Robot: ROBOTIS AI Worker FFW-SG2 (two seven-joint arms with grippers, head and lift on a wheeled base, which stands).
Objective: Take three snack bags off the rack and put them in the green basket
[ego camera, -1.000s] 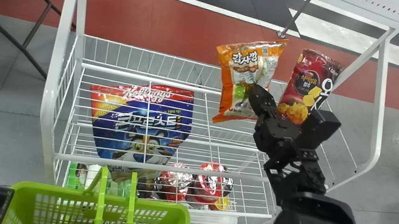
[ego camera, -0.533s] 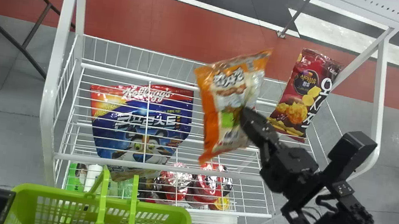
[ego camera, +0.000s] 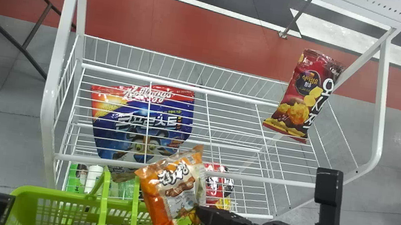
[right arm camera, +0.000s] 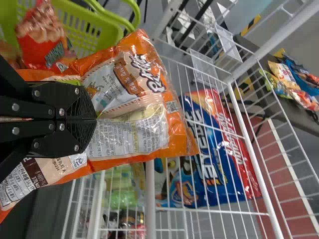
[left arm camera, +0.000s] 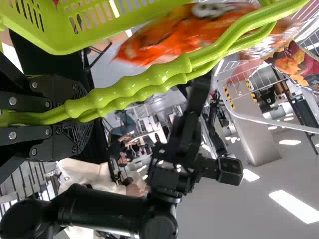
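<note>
Snack bag (ego camera: 171,190), orange and puffed, hangs by the right end of the basket (ego camera: 69,193), its side pinched about midway by the clamped fingers of the right gripper (right arm camera: 93,118); it looks light, soft and slick, with contents a hard squeeze could crush. The left gripper (left arm camera: 85,115) is closed around the basket's handles (left arm camera: 149,78). Farther off, a red bag (ego camera: 299,96) stands in the rack (ego camera: 231,175), probably best taken likewise, gently by one side.
</note>
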